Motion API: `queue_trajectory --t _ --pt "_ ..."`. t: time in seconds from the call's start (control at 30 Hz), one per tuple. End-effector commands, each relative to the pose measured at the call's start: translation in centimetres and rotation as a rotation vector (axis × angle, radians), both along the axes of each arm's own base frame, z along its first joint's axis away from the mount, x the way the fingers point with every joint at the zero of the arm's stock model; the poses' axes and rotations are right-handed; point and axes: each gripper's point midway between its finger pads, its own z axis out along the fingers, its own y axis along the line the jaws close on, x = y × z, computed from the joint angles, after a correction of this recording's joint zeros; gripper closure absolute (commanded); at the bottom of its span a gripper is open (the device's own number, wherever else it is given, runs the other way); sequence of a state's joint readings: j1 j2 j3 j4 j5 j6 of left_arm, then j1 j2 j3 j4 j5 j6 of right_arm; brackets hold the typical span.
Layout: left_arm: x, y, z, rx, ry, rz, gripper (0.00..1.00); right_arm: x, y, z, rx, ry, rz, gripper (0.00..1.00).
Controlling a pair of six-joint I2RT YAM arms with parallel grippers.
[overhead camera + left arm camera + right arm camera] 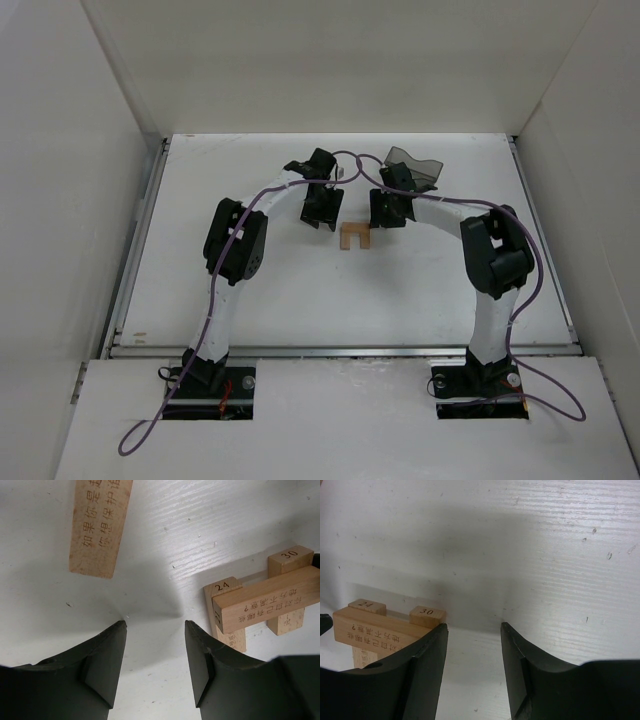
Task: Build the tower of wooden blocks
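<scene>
Counted: four wood blocks [265, 602], one grey plastic bin [415, 165], two grippers. Three blocks make up the tower [355, 238] near the middle of the table [250, 300]: two lower bars side by side with a gap between, stamped 24 and 30 on their ends, and one bar laid crosswise on top, touching both. Fourth is a loose block [100, 525], flat on the table and well apart from the tower, at 11 o'clock in the left wrist view, with the tower at 3 o'clock there. Left gripper [322, 222] at 10 o'clock of the tower, released, jaws parted over bare table. Right gripper [386, 218] at 1 o'clock of the tower, likewise released, holding nothing. Bin seen from the top view only, beyond the right gripper at 1 o'clock. Loose block not made out from above. Stamped numbers and printed characters legible from the wrist views only. Right wrist view: tower at 8 o'clock, partly behind one finger; no loose block in frame.
</scene>
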State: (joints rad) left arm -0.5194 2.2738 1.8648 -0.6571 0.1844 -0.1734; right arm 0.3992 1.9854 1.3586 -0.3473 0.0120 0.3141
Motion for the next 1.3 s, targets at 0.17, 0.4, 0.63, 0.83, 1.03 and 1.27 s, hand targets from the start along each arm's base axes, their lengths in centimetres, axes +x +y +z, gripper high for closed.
queue_trajectory --t 0.17,0.4,0.63,0.83,1.03,1.27 --pt "-1.4 1.8 -0.2 0.057 0.043 0.012 0.52 1.2 -0.6 1.5 -0.011 -0.056 -0.035 0.48" --pt "0.4 3.2 0.6 0.117 -0.02 0.054 0.52 1.0 -2.7 3.6 -0.034 -0.111 -0.099 0.48" --pt "5.0 5.8 5.9 0.13 -0.193 0.094 0.52 2.0 -3.4 9.0 -0.033 -0.253 -0.068 0.48" --pt "7.3 4.6 8.1 0.133 -0.348 -0.218 0.5 2.0 -4.0 9.6 -0.062 -0.261 -0.044 0.48" --pt "8.1 2.5 8.0 0.175 -0.438 -0.43 0.5 2.0 -4.0 10.5 -0.054 -0.279 -0.045 0.48" --pt "9.4 0.2 6.6 0.143 -0.477 -0.452 0.51 1.8 -4.1 10.3 -0.064 -0.272 -0.038 0.48"
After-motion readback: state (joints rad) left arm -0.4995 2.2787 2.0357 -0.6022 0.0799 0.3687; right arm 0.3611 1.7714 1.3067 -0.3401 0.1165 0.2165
